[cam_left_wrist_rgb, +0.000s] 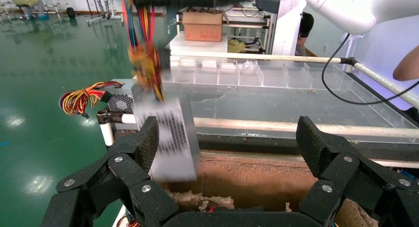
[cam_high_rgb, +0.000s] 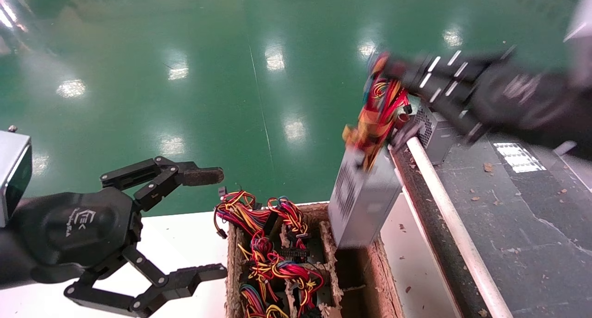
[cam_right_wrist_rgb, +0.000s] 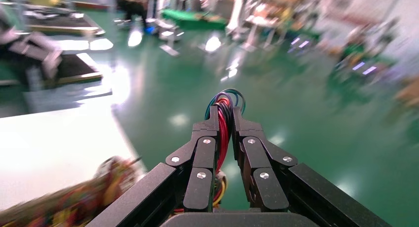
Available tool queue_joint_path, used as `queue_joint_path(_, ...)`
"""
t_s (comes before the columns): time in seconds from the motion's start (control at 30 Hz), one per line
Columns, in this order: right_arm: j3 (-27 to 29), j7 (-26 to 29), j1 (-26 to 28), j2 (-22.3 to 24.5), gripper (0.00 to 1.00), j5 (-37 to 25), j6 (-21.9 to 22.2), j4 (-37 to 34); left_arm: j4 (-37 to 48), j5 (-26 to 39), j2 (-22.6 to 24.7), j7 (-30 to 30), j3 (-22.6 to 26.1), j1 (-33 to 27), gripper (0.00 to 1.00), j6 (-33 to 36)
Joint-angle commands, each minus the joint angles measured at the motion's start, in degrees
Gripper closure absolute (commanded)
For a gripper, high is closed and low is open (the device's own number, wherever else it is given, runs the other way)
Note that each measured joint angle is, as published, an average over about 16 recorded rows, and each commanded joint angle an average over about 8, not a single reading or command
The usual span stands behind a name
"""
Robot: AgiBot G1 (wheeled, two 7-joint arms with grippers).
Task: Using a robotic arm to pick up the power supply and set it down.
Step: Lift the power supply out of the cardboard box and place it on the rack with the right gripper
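The right black linkage-finger hand (cam_high_rgb: 393,75) is clenching the tall bunch of red, yellow and blue wires (cam_high_rgb: 377,114) of the small grey metal power supply (cam_high_rgb: 363,202), and the box is dangling from those wires in the air. It is hanging above the far right compartment of the brown fibrous pulp crate (cam_high_rgb: 370,271), beside the white rail (cam_high_rgb: 453,221) of the dark conveyor surface (cam_high_rgb: 522,225). So the pick-up looks done; the setting down is still to come, probably on that dark surface. In the right wrist view the smooth black fingertips (cam_right_wrist_rgb: 213,120) are pinching the glossy insulated strands tightly.

The box is a plain sheet-metal block with a slotted vent face, rigid and likely to swing on its flexible leads. The crate's walls are rough and crumbly. Other compartments are holding tangled wire bundles (cam_high_rgb: 266,248). A second perforated grey box (cam_high_rgb: 434,133) is sitting on the conveyor. The left hand (cam_high_rgb: 203,225), with a rough grey-brown pad, is hovering spread wide over the white worktop (cam_high_rgb: 185,244), holding nothing.
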Motion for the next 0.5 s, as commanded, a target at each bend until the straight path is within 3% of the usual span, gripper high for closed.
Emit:
queue_joint_path(0.03, 2.1, 0.4, 0.2, 1.8, 1.0, 1.0, 2.3, 3.3, 0.0, 0.0, 0.0, 0.0, 0.0, 0.0, 0.0, 0.0)
queue_joint_path(0.5, 3.6, 0.1, 10.2, 9.9, 1.0, -8.8, 7.7, 1.6, 0.0, 0.0, 0.0, 0.0, 0.0, 0.0, 0.0, 0.0)
